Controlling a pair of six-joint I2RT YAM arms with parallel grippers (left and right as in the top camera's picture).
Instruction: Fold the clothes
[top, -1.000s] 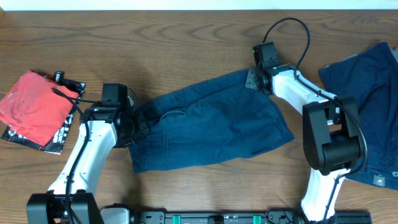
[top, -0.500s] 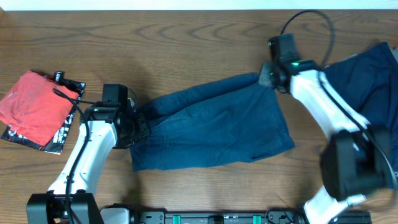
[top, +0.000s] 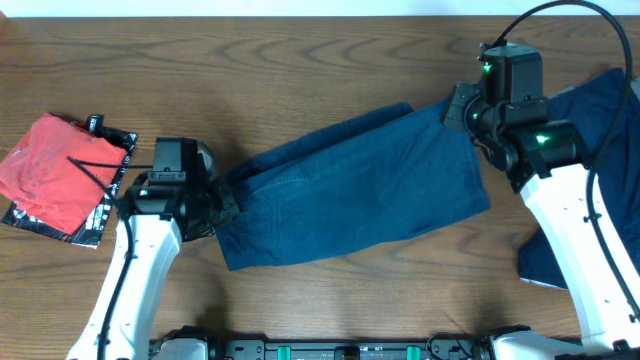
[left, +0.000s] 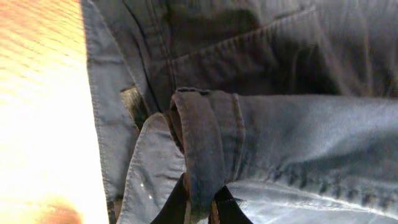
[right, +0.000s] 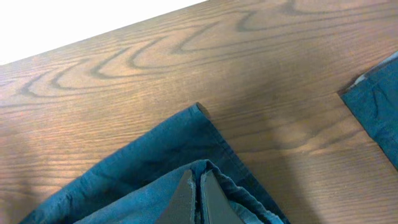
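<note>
Shorts (top: 355, 195) of dark navy hang stretched slantwise above the middle of the desk (top: 300, 60), held at both ends. Left hand (left: 199, 208) is clamped on a rolled fold at the cloth's left edge; right hand (right: 199, 182) is pinched tight on the upper right corner. 1 more navy garment (top: 615, 130) lies at the desk's right edge, partly under the right arm. Red cloth (top: 55, 170) sits far left.

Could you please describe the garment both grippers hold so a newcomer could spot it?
Over the brown wooden table, look at the middle: a dark navy denim-like garment is held raised. Unlike the second navy garment at the right edge, it is pinched by the left gripper and right gripper.
</note>
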